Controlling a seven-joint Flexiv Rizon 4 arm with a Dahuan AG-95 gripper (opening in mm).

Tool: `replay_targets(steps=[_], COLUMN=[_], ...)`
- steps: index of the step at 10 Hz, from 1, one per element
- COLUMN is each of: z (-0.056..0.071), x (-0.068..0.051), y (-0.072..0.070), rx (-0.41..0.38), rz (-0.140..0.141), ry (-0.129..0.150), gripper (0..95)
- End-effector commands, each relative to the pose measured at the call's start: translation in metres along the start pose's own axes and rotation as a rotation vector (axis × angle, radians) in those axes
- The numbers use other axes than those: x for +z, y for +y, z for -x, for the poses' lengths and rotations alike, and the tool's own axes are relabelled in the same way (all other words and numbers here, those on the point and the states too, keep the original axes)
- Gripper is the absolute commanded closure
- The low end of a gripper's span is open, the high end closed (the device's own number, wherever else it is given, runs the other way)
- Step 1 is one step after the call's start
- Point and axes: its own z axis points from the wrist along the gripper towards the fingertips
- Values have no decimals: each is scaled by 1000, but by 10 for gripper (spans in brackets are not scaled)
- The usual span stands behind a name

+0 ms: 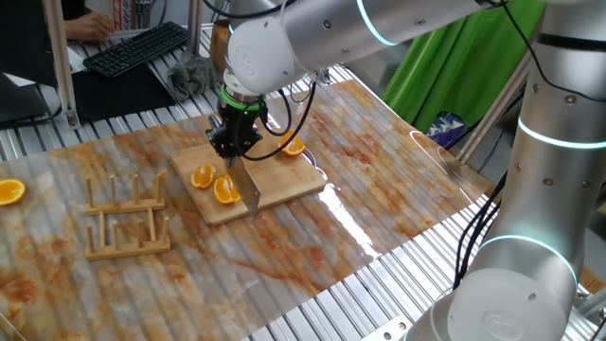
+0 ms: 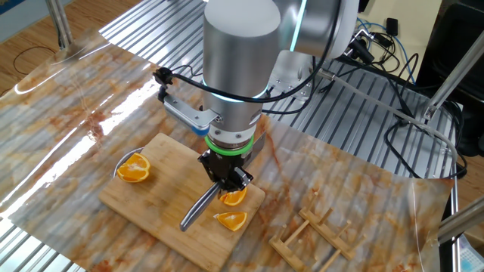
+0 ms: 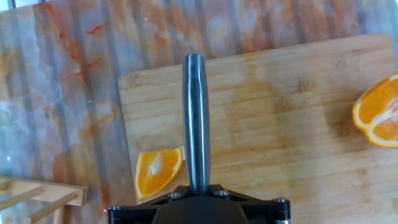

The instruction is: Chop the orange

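The orange lies on the wooden board (image 1: 284,185) as two wedges (image 1: 202,176) (image 1: 226,189), bright flesh up. From the other fixed view, one wedge (image 2: 233,196) sits right under the hand and the second (image 2: 231,220) lies beside the knife's handle. My gripper (image 1: 237,142) is shut on a grey knife (image 1: 250,186), which slants down to the board just right of the wedges. Looking along the fingers, the knife (image 3: 195,118) runs straight ahead of the gripper (image 3: 196,190), with one wedge (image 3: 158,171) close on its left. The other wedge is hidden there.
A rounder orange half (image 1: 293,145) rests at the board's far corner, also seen as the orange half (image 3: 379,112) at the right. Another orange half (image 1: 9,191) lies on the table at far left. A wooden rack (image 1: 126,218) stands left of the board.
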Motion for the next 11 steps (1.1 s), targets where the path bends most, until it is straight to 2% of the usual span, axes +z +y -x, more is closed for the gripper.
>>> replay_targets(steps=[1,4,11], z=[-2,-9,-13], x=[2,8,23], y=[1,4,11], rx=[0,5,8], rz=[-1,1,-3], ry=[0,-3,-13], gripper=[950,950,950])
